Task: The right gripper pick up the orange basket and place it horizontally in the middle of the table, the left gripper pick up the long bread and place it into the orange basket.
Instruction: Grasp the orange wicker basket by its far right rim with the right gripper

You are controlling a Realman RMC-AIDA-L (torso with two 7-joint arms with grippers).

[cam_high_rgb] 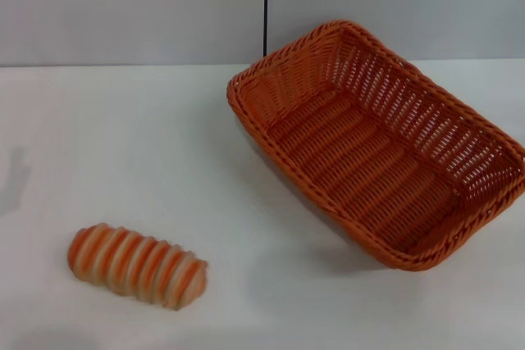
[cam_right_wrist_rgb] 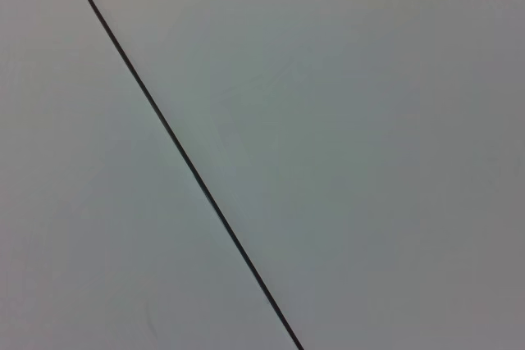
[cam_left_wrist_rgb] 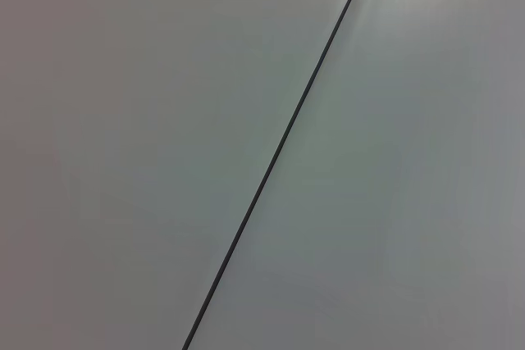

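Head view: the table (cam_high_rgb: pixel 123 137) is white and runs back to a grey wall (cam_high_rgb: pixel 123 6) that has a thin dark vertical seam (cam_high_rgb: pixel 266 6). Two items rest on the table.

The basket (cam_high_rgb: pixel 377 153) sits at the right side of the table, its back corner close to the far edge just beside the seam, its front corner running toward the right edge. It lies diagonally, long axis from back-centre to front-right, not square to any table edge. It stands open side up and shows nothing inside. A shadow lies under its front long side.

The bread (cam_high_rgb: pixel 137 265) lies on the table near the front-left corner, well apart from the basket, with bare tabletop between them. Its long axis is slightly tilted, the right end nearer the front edge. Nothing touches it.

A faint grey shadow (cam_high_rgb: pixel 15 178) falls on the table at the left edge; what casts it is out of view.

Left wrist view: only a plain grey surface (cam_left_wrist_rgb: pixel 123 153) crossed by a thin dark line (cam_left_wrist_rgb: pixel 279 149) on a diagonal. No table, basket or bread appears.

Right wrist view: the same kind of grey surface (cam_right_wrist_rgb: pixel 369 153) with a dark diagonal line (cam_right_wrist_rgb: pixel 180 149). No table, basket or bread appears.

Grippers: whether the left gripper and the right gripper each stand wide or narrow cannot be told from any view; neither is holding anything. Only the head view shows the task items; neither is being held.
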